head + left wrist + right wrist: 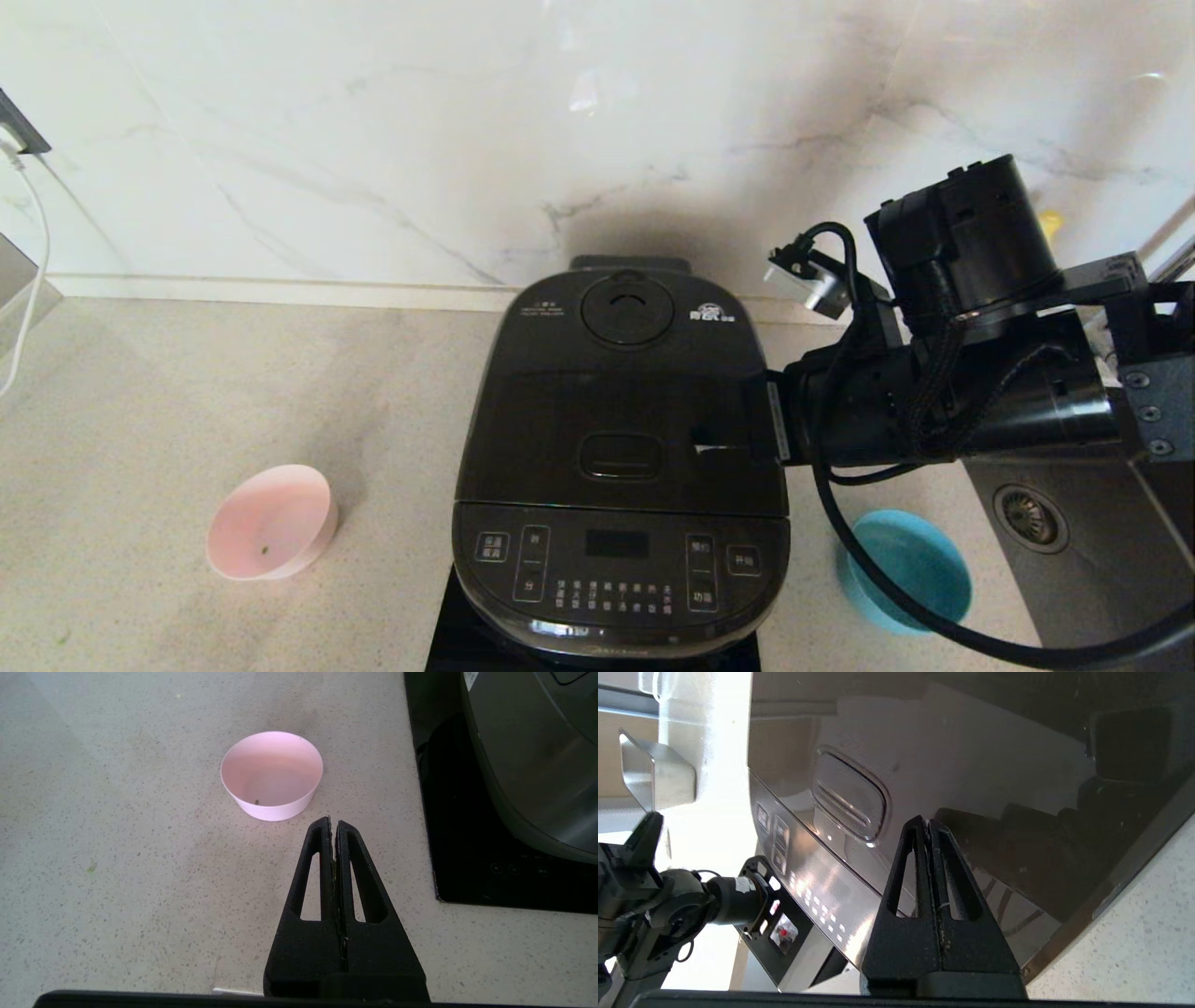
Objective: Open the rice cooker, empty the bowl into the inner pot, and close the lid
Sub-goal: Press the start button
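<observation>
I have the right gripper [930, 822] over the shut lid [621, 411] of the rice cooker [621, 467], reaching in from the cooker's right side with its fingers pressed together on nothing, the tips just beside the oval latch button [849, 799]. The pink bowl [272, 523] sits on the counter [140, 420] to the cooker's left, well apart from it. My left gripper [333, 822] hangs near that bowl, fingers also closed and empty; a teal bowl [910, 569] lies to the cooker's right.
</observation>
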Tool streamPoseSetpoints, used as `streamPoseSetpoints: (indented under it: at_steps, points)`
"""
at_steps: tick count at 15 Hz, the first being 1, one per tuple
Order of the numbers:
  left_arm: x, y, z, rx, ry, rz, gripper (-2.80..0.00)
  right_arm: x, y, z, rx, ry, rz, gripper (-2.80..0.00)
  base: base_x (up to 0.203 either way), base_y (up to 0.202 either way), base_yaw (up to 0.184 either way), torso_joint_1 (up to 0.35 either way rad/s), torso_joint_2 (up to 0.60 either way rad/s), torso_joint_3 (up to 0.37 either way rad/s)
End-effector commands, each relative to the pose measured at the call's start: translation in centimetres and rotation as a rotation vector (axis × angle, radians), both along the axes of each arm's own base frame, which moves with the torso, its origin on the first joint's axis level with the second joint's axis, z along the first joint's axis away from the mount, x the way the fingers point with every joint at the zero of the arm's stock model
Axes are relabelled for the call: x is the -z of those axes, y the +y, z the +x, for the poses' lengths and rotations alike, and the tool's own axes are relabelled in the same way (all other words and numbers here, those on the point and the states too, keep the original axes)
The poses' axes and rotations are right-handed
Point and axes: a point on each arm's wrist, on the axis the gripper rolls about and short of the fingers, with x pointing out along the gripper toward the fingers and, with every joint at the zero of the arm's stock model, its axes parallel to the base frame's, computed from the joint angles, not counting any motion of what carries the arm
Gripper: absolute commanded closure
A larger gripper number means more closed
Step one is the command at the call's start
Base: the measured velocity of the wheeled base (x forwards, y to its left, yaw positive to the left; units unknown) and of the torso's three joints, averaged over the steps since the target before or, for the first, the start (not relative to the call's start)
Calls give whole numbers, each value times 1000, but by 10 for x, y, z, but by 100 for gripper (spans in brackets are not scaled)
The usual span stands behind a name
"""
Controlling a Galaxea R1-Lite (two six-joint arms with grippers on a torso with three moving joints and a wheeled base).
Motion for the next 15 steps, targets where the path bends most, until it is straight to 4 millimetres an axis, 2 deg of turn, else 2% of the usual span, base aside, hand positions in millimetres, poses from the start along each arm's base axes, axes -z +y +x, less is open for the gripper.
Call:
streamPoseSetpoints:
  at_steps: [1, 6, 10, 13, 15]
  points:
    - [2, 0, 1, -1, 10, 0, 0, -2, -5, -5, 1, -2, 6, 0, 0, 0, 0, 0, 0, 0]
    - [3, 0, 1, 0, 12, 0, 0, 5, -17, -13, 16, 13, -7, 0, 0, 0, 0, 0, 0, 0]
    - [2, 0, 1, 0, 10, 0, 0, 16, -35, -9, 57, -5, 13, 0, 0, 0, 0, 0, 0, 0]
    - [2, 0, 1, 0, 10, 0, 0, 30, -35, -6, 55, -34, 34, 0, 0, 0, 0, 0, 0, 0]
    - [2, 0, 1, 0, 10, 0, 0, 32, -28, -12, 21, -33, 31, 0, 0, 0, 0, 0, 0, 0]
